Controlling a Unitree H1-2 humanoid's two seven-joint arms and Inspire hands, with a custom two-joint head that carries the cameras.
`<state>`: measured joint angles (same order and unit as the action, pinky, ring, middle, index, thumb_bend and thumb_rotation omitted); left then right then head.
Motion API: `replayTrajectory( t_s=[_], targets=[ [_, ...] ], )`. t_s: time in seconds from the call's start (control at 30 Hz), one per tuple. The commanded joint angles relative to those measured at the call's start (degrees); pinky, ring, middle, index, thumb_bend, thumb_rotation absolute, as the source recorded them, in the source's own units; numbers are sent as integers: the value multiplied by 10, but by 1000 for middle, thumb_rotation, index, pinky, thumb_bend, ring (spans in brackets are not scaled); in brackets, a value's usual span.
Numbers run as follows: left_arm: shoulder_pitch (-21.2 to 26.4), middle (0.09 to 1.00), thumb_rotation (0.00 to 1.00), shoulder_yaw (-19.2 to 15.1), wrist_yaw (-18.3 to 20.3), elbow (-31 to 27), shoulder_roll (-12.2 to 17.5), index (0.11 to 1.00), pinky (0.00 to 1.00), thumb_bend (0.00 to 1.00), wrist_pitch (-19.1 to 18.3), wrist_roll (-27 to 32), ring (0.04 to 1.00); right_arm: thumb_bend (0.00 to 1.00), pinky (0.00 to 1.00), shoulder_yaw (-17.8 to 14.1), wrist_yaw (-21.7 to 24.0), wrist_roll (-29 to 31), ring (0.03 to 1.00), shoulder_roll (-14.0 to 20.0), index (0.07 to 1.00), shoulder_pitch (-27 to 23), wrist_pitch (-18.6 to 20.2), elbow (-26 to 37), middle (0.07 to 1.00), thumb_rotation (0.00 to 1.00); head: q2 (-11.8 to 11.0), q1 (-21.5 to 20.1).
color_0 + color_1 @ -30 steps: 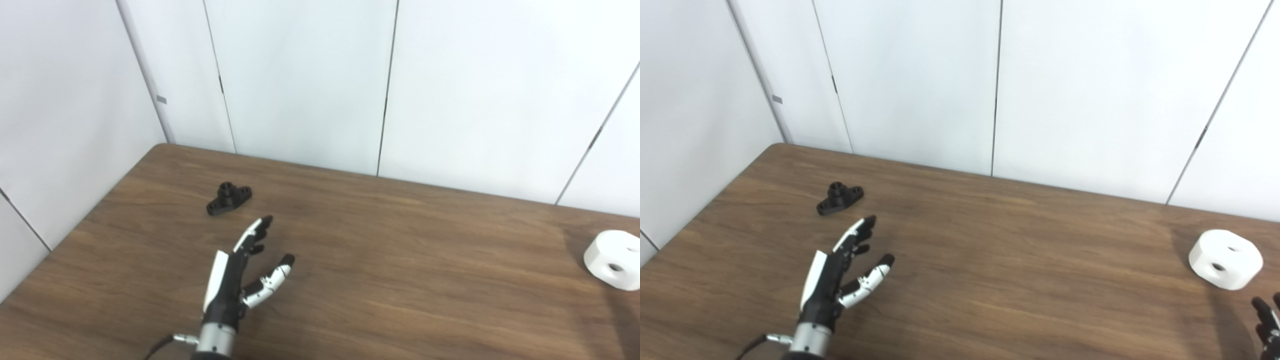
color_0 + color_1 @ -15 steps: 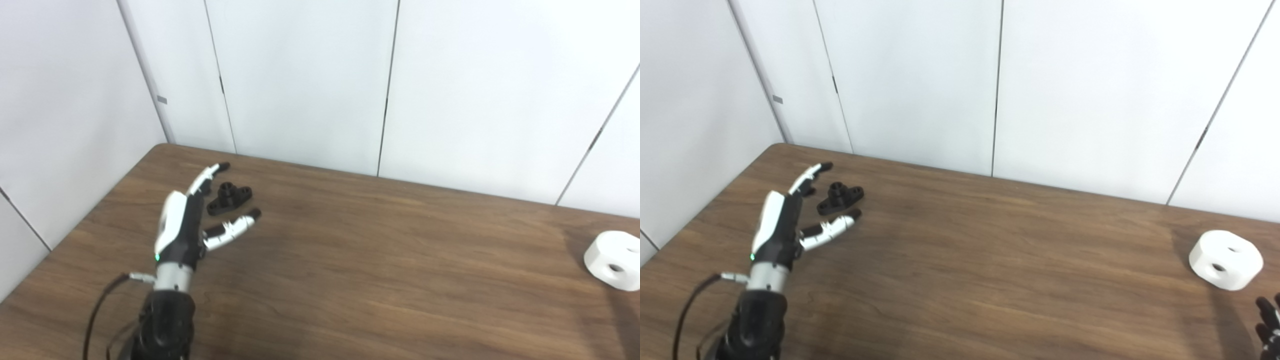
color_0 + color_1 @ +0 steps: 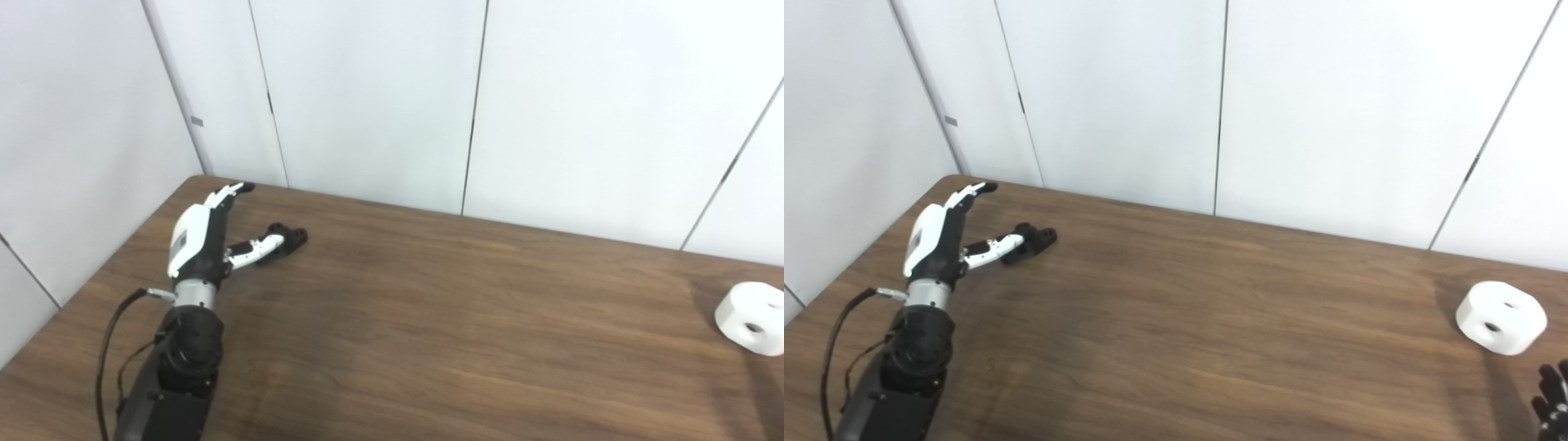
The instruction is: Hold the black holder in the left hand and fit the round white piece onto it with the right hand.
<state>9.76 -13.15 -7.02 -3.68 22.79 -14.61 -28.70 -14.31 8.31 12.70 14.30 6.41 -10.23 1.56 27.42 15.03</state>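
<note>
The black holder (image 3: 288, 240) lies on the brown table (image 3: 429, 318) at the back left, partly covered by my thumb. My left hand (image 3: 202, 242) hovers just left of it, open, with fingers stretched toward the far edge and the thumb reaching over the holder. The round white piece (image 3: 1500, 317) with holes in it rests at the far right of the table. Only the dark fingertips of my right hand (image 3: 1552, 398) show at the bottom right corner of the right eye view, below the white piece; its state is unclear.
White wall panels (image 3: 380, 98) stand close behind the table's far edge and along its left side. A black cable (image 3: 110, 343) loops beside my left forearm.
My left hand has travelled from the table's middle toward the back left, reaching the holder; its thumb now lies over the holder. The white piece and the right fingertips stay put.
</note>
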Motion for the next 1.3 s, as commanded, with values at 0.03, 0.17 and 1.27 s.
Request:
replayTrajectory(
  t_s=[0.03,0.17,1.27],
  targets=[
    [29,935,326,5,-22,18,25,821,918,869,9,-19,979,471,1000,11,-2,7,992,-26,1000,26,-8,-24,962,1000,1,-1],
    [43,946,305,25,-26,68,37,817,986,870,4,-33,993,487,1000,10,-1,11,980,-27,1000,25,-11,-28,956,1000,2,-3],
    [122,933,389,130,-37,263,67,759,992,898,-32,-59,978,441,1000,11,-5,6,966,-33,996,36,2,-2,927,1000,22,-6]
  ],
)
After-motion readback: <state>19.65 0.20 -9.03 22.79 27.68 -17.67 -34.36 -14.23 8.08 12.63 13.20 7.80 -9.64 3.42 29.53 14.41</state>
